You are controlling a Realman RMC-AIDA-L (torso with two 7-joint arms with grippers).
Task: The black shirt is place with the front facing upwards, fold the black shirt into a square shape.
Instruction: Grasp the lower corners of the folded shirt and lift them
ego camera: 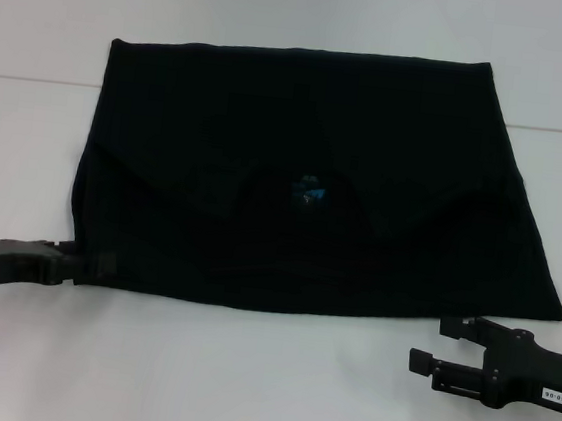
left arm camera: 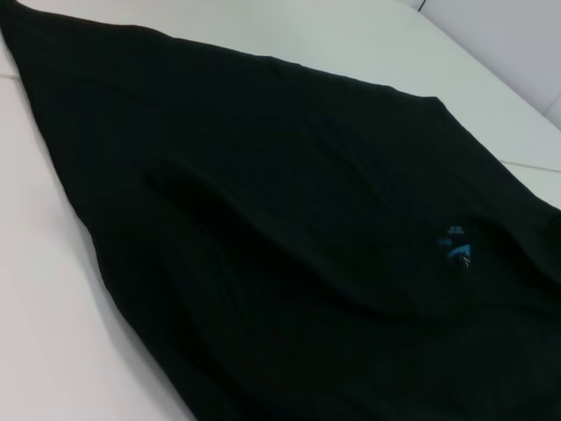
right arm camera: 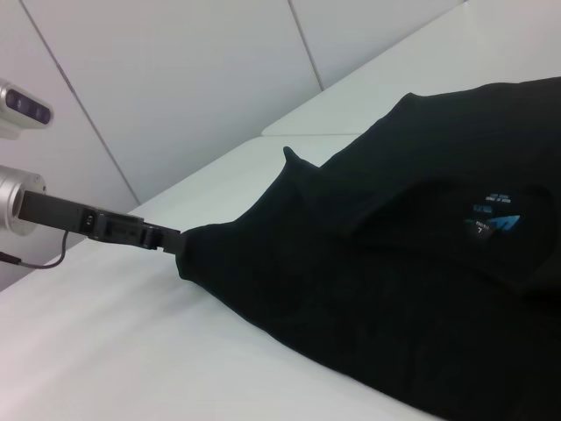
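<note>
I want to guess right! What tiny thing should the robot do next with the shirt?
Probably lift the black shirt's near left corner and carry it across. The left hand is at that corner and seems to pinch it, while the right hand hovers above the table beside the other corner, holding nothing.

Head view: you look forward and down from above at the whole black shirt (ego camera: 305,173) on the white table (ego camera: 242,387). Left wrist view: low and close, across the cloth. Right wrist view: low, sideways toward the left gripper (right arm camera: 171,239). All three share the blue neck label (ego camera: 310,190).
</note>
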